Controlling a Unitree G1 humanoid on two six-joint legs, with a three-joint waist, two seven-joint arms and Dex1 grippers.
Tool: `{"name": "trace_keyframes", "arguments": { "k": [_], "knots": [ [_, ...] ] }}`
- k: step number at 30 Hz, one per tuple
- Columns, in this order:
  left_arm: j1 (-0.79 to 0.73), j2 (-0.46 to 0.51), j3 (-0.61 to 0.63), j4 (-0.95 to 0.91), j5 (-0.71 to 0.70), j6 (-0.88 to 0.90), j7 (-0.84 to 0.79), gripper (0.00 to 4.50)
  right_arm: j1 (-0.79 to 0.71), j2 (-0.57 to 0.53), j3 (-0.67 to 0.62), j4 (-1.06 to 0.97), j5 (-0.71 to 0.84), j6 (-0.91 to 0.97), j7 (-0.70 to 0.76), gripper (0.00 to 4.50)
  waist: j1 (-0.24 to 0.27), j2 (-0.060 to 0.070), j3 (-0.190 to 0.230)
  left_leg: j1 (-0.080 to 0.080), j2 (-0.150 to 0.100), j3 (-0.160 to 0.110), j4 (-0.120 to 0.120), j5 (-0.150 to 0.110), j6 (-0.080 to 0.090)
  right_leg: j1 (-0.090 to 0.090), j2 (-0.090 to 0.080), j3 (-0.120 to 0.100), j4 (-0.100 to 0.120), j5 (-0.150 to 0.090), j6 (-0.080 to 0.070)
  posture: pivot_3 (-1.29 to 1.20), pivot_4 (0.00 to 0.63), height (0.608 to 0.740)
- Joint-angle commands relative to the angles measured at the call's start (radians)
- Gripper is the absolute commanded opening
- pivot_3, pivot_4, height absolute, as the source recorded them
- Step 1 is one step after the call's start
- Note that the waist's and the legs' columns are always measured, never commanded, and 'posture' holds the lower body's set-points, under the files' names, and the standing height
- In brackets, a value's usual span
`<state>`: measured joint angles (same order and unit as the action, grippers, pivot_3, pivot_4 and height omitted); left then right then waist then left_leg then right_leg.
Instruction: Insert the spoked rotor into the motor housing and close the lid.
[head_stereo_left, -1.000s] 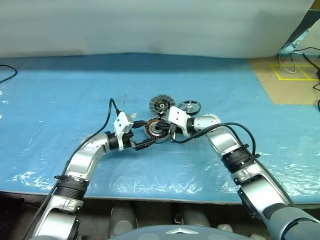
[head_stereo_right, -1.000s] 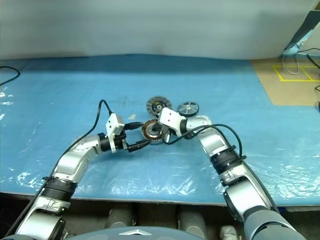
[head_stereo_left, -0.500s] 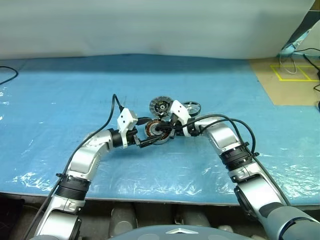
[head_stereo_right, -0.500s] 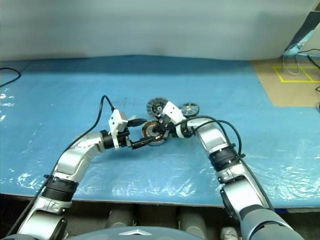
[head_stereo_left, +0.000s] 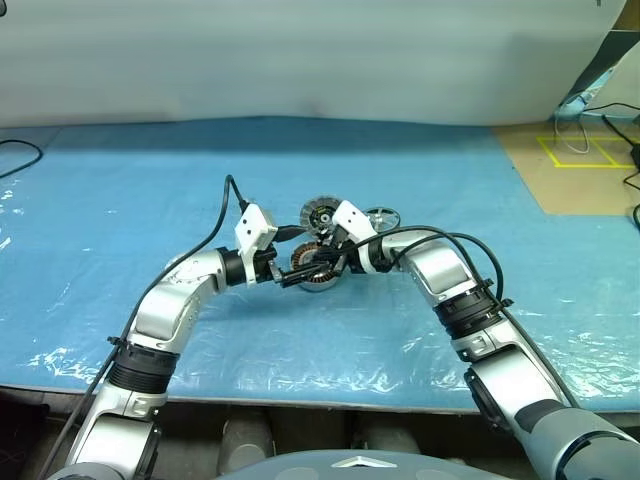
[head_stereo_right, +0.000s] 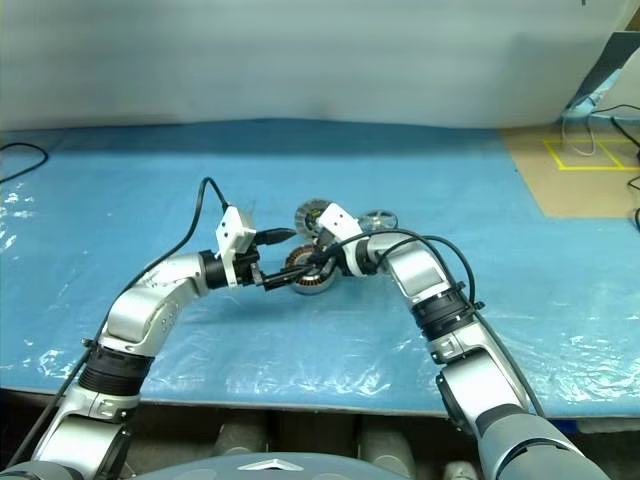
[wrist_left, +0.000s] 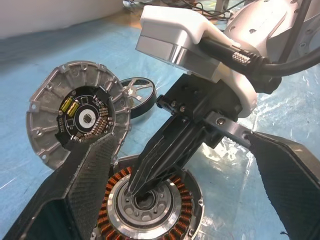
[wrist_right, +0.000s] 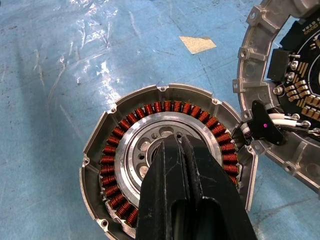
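The motor housing (wrist_right: 107, 150), a silver puck ringed with copper windings, lies on the blue sheet. My right gripper (wrist_right: 175, 142) is shut, and its tips rest in the housing's dark centre (wrist_left: 145, 202). My left gripper (head_stereo_left: 298, 258) is open and level, with one finger (wrist_left: 85, 185) at the housing's rim and the other (wrist_left: 290, 175) well off to the far side. The lid (wrist_left: 75, 117), ribbed with its dark circuit face showing, stands tilted just behind the housing. The spoked rotor (head_stereo_left: 381, 216) lies flat beside the lid.
A blue plastic sheet (head_stereo_left: 120, 200) covers the table, whose front edge (head_stereo_left: 300, 395) runs near me. A brown floor with yellow tape (head_stereo_left: 575, 160) and cables is at the far right. Black cables trail from both wrists.
My left gripper has risen a little and come in around the housing. My right wrist has rolled and tipped down, with its shut tips staying on the housing's centre.
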<state>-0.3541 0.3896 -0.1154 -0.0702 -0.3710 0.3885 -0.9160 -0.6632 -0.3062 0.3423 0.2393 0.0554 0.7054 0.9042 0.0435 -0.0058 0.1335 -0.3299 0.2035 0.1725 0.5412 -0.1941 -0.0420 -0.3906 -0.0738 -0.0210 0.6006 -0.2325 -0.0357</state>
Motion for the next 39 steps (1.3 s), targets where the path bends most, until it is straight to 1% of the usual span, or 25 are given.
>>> {"name": "trace_keyframes", "arguments": {
  "k": [1,3,5,6,8,10,16,20,22,24,27,29,32,34,39],
  "knots": [
    [-0.011,0.005,0.018,0.046,0.000,-0.066,-0.027,4.50,0.086,-0.064,0.123,0.110,-0.098,0.020,-0.010,0.04,0.000,0.001,-0.001,0.000,0.000,0.000,0.000,0.000,0.000,0.000,0.000,0.000,-0.001,0.000,0.000,0.00,0.150,0.740],
    [-0.004,0.006,0.019,0.077,0.005,-0.099,-0.039,4.50,0.093,-0.082,0.119,0.072,-0.086,-0.039,0.013,0.04,0.002,0.001,-0.001,-0.001,0.000,0.000,-0.001,0.000,0.000,0.000,0.000,0.000,-0.001,0.000,0.000,0.00,0.150,0.740],
    [0.015,0.012,0.021,0.127,0.017,-0.157,-0.061,4.50,0.093,-0.062,0.042,0.015,-0.023,-0.128,0.009,0.04,0.006,0.001,-0.001,-0.001,0.000,0.000,-0.001,0.000,0.000,-0.002,0.000,-0.001,-0.003,0.000,0.000,0.00,0.150,0.740],
    [0.027,0.016,0.019,0.156,0.027,-0.193,-0.074,4.50,0.086,-0.049,0.003,0.006,0.008,-0.155,0.009,0.04,0.006,0.000,-0.001,-0.004,0.000,0.000,-0.001,0.000,0.000,-0.004,0.000,-0.001,-0.005,0.000,0.000,0.00,0.150,0.740],
    [0.041,0.018,0.016,0.193,0.037,-0.239,-0.089,4.50,0.081,-0.036,-0.032,0.006,0.039,-0.185,0.017,0.04,0.001,0.000,0.000,-0.010,0.000,0.000,-0.002,0.000,0.000,-0.009,0.000,-0.001,-0.006,0.000,0.000,0.00,0.150,0.740],
    [0.052,0.015,0.013,0.233,0.048,-0.284,-0.103,4.50,0.082,-0.029,-0.056,-0.001,0.078,-0.199,0.046,0.04,-0.002,0.000,0.001,-0.019,0.000,0.000,-0.002,0.002,-0.003,-0.018,0.001,-0.002,-0.007,0.006,-0.007,0.00,0.150,0.740],
    [0.064,0.007,0.012,0.283,0.055,-0.344,-0.121,4.50,0.074,-0.006,-0.091,-0.020,0.142,-0.192,0.072,0.04,-0.001,0.000,0.007,-0.027,0.002,0.000,-0.002,0.002,-0.003,-0.025,0.004,-0.004,-0.007,0.006,-0.008,0.00,0.150,0.740],
    [0.100,0.011,0.014,0.204,0.042,-0.316,-0.109,4.50,0.030,0.026,-0.204,-0.072,0.289,-0.090,0.102,0.04,-0.001,0.001,0.012,-0.030,0.003,0.000,-0.001,0.002,-0.003,-0.028,0.003,-0.004,-0.007,0.006,-0.008,0.00,0.150,0.740],
    [0.104,0.016,0.017,0.163,0.035,-0.287,-0.100,4.50,0.017,0.023,-0.228,-0.105,0.335,-0.055,0.123,0.04,0.002,0.000,0.017,-0.031,0.003,0.000,-0.001,0.002,-0.003,-0.029,0.003,-0.004,-0.006,0.006,-0.008,0.00,0.150,0.740],
    [0.100,0.018,0.019,0.136,0.030,-0.259,-0.091,4.50,0.014,0.010,-0.208,-0.109,0.317,-0.070,0.125,0.04,0.006,-0.001,0.018,-0.033,0.003,0.000,0.000,0.003,-0.002,-0.030,0.003,-0.004,-0.005,0.006,-0.008,0.00,0.150,0.740],
    [0.096,0.019,0.017,0.109,0.027,-0.229,-0.079,4.50,0.017,-0.009,-0.153,-0.074,0.243,-0.135,0.107,0.04,0.006,-0.002,0.018,-0.032,0.003,0.000,0.002,0.003,-0.002,-0.030,0.003,-0.004,-0.002,0.006,-0.009,0.00,0.150,0.740],
    [0.094,0.019,0.017,0.100,0.026,-0.218,-0.075,4.50,0.023,-0.032,-0.096,-0.038,0.164,-0.206,0.093,0.04,0.004,-0.002,0.019,-0.032,0.003,0.000,0.003,0.003,-0.003,-0.030,0.002,-0.003,0.000,0.006,-0.009,0.00,0.150,0.740],
    [0.094,0.020,0.017,0.088,0.024,-0.205,-0.072,4.50,0.031,-0.049,-0.057,-0.025,0.116,-0.262,0.097,0.04,0.002,-0.003,0.020,-0.031,0.002,0.000,0.005,0.003,-0.003,-0.030,0.002,-0.003,0.003,0.006,-0.009,0.00,0.150,0.740],
    [0.099,0.022,0.018,0.077,0.022,-0.198,-0.071,4.50,0.031,-0.051,-0.046,-0.018,0.092,-0.293,0.087,0.04,0.001,-0.003,0.021,-0.030,0.002,0.000,0.005,0.003,-0.003,-0.030,0.002,-0.002,0.003,0.006,-0.009,0.00,0.150,0.740],
    [0.106,0.027,0.020,0.059,0.017,-0.183,-0.074,4.50,0.022,-0.034,-0.066,-0.014,0.107,-0.290,0.082,0.04,-0.002,-0.003,0.021,-0.030,0.002,0.000,0.006,0.003,-0.003,-0.030,0.002,-0.002,0.004,0.006,-0.009,0.00,0.150,0.740]
  ]
}}
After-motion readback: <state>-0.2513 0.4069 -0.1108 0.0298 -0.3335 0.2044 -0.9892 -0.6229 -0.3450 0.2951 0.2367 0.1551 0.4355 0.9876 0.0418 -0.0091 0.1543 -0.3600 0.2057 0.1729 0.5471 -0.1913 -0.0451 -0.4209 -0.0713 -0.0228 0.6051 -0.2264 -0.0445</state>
